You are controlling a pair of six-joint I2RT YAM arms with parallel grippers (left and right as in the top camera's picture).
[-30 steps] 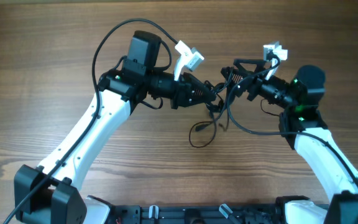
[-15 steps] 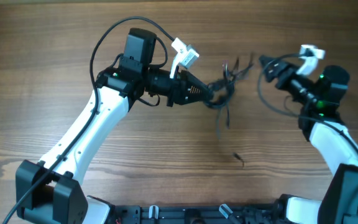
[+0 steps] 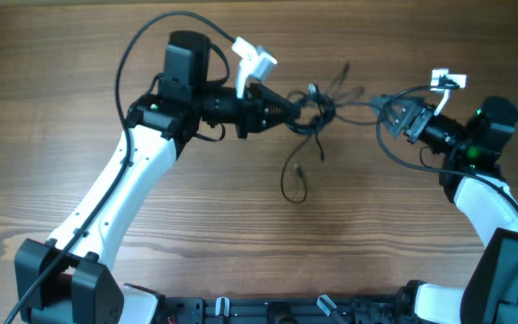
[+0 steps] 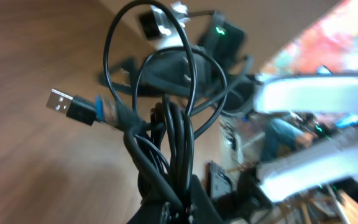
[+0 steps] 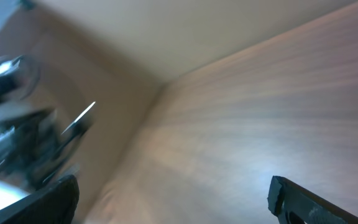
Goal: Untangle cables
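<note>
1. Close against the left wrist camera, the left gripper (image 4: 179, 205) is pressed together on a knot of thin, black, rubbery cables (image 4: 173, 130), held up off the table.
2. These cords look light, limp and springy. The silver-tipped USB plug (image 4: 64, 102) juts free, probably the firmest place to take hold.
3. Farther out, one loop dangles toward the tabletop. The right gripper (image 5: 176, 205) stands spread and empty near the bundle.
4. Underneath lies a brown wood-grain table (image 3: 241, 252); the room beyond is blurred.

cables (image 3: 322, 97) between left pincer (image 3: 300, 109), right pincer (image 3: 388, 109); over table (image 3: 79, 54)
</note>
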